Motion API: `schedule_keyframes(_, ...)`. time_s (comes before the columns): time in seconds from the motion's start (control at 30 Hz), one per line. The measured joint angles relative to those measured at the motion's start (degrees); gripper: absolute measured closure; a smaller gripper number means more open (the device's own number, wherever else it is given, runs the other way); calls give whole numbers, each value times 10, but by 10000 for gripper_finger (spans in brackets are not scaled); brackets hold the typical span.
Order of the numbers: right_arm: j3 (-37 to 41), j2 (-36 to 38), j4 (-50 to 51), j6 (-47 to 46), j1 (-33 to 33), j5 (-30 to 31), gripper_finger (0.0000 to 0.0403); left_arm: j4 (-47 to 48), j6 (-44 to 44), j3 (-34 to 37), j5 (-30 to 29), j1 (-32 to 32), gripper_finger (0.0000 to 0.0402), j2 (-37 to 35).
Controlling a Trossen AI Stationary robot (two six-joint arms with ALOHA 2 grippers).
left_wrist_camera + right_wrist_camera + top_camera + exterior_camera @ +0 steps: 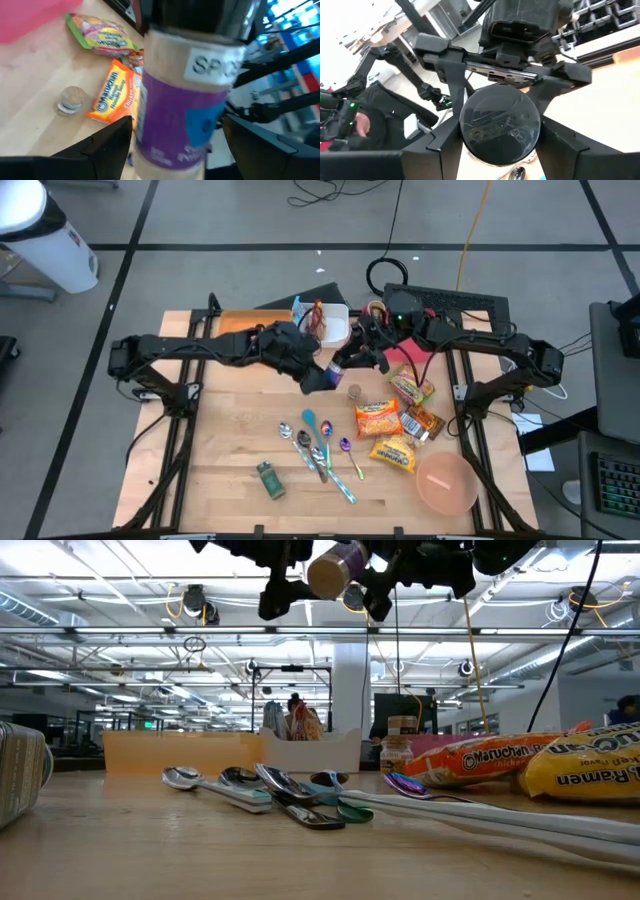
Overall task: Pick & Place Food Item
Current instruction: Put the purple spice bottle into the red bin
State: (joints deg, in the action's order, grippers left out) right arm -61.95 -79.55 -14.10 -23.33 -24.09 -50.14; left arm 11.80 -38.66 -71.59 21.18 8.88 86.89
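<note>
A spice jar [180,110] with a purple label and a black cap [500,125] hangs high above the table's middle, between my two grippers. My right gripper [363,360] comes from the far right and is shut on it. My left gripper [333,373] comes from the left. Its fingers [107,145] stand open on either side of the jar's labelled body, with a narrow gap showing on each side. In the low view the jar's tan bottom [338,570] shows at the top of the picture. My right gripper pinches the jar at its cap end [470,142] between its two fingers [442,150]. The round cap faces back toward the wrist, so the fingers lie along the jar. They come level from the table's right. The jar is lifted clear of the table.
On the table lie several spoons [315,445], ramen and snack packs [380,420], a small glass jar [354,391], a green tin [270,480] and a pink bowl [446,483]. A white bin [335,325] and a pink tray [405,352] stand at the back.
</note>
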Motion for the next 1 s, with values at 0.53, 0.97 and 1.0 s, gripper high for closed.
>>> schedule_keyframes(0.53,-11,15,8,-21,-22,6,209,124,112,0,83,152,82,-94)
schedule_keyframes(0.97,-196,17,375,229,-41,229,209,232,241,0,52,279,82,-166)
schedule_keyframes(1.0,-211,17,403,244,-41,255,209,230,242,0,52,285,82,-168)
